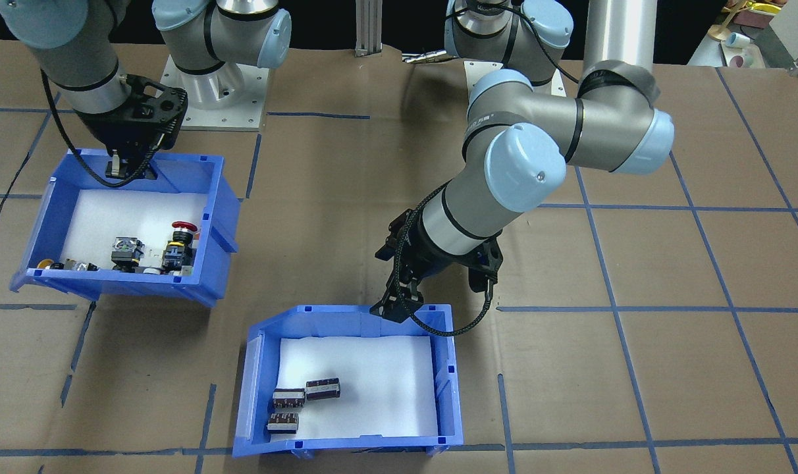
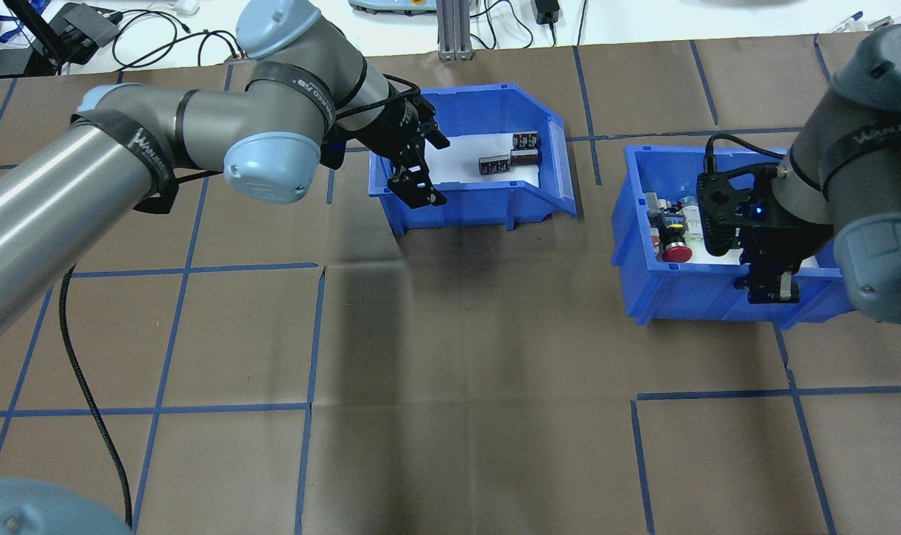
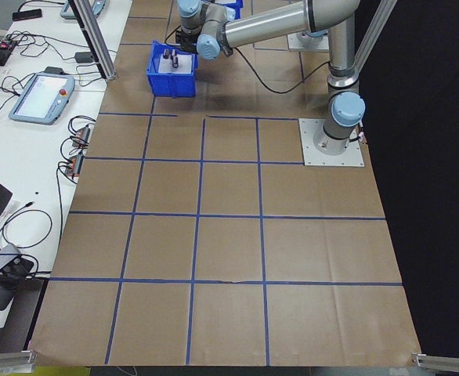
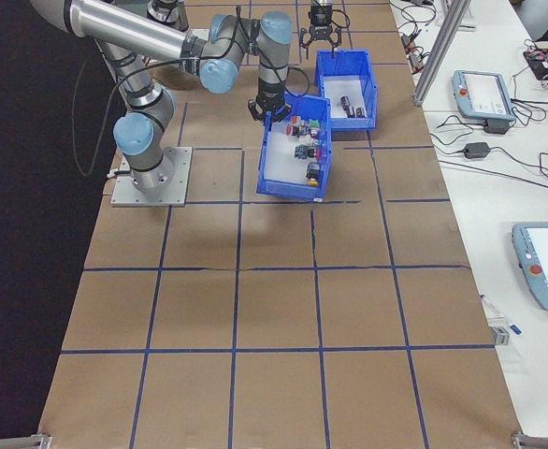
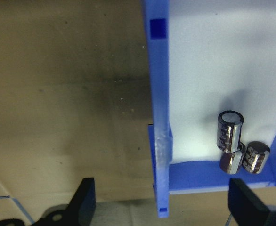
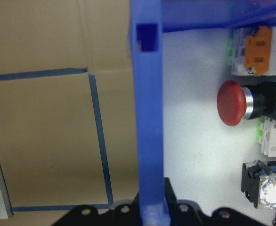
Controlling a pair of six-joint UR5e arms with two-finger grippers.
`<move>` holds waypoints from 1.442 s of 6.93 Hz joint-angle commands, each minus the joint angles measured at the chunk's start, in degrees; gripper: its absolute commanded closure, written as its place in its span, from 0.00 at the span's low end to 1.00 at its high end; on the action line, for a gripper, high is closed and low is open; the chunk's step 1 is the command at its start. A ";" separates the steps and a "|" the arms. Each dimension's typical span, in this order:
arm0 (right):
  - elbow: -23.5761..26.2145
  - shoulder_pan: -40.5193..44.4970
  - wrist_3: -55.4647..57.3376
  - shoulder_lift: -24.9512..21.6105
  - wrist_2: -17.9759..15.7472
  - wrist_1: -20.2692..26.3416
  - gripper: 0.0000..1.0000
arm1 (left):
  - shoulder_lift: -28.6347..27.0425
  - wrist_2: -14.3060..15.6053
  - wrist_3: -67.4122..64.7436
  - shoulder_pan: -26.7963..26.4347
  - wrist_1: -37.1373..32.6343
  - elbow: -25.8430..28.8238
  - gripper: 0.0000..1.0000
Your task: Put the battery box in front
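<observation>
The battery box [image 1: 448, 382] is a blue bin with a white liner and three dark cells [image 1: 303, 395] in one corner. It stands mid-table on the side away from the robot. My left gripper [image 1: 399, 306] is open and hovers above the box's wall nearest the robot. In the left wrist view that wall [image 5: 159, 117] runs between the two wide-apart fingers [image 5: 84, 200], with the cells [image 5: 232, 141] inside. The like bin with push-buttons [image 1: 109, 283] and a red mushroom button [image 1: 184, 227] has my right gripper [image 1: 124, 168] shut on its robot-side wall [image 6: 147, 94].
Brown paper with a blue tape grid covers the table. The arm base plates [image 1: 208, 85] and an aluminium post [image 1: 371, 26] stand on the robot's side. Desks with teach pendants [image 4: 480, 89] and cables line the far edge.
</observation>
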 commanded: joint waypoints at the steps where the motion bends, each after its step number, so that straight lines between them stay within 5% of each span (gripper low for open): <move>1: 5.21 8.33 9.47 -1.25 -0.02 -4.48 0.95 | 8.05 6.66 24.81 1.79 -15.78 -0.04 0.01; 3: 8.74 17.38 18.09 -1.95 -0.45 -9.41 0.95 | 14.39 16.47 50.28 4.17 -25.50 -0.13 0.01; 6: 9.63 30.04 27.34 -1.34 -0.37 -12.33 0.95 | 22.21 19.94 87.33 6.97 -28.14 -0.22 0.01; 7: 9.55 33.21 28.76 -0.64 -0.37 -13.73 0.94 | 24.67 27.01 91.77 7.86 -29.81 -0.39 0.01; 8: 9.55 35.86 31.99 0.15 -0.20 -14.70 0.94 | 25.05 29.52 92.08 7.96 -29.39 -1.44 0.01; 10: 9.28 40.26 37.88 3.91 -0.11 -19.43 0.94 | 25.66 29.37 92.08 8.13 -29.74 -1.97 0.01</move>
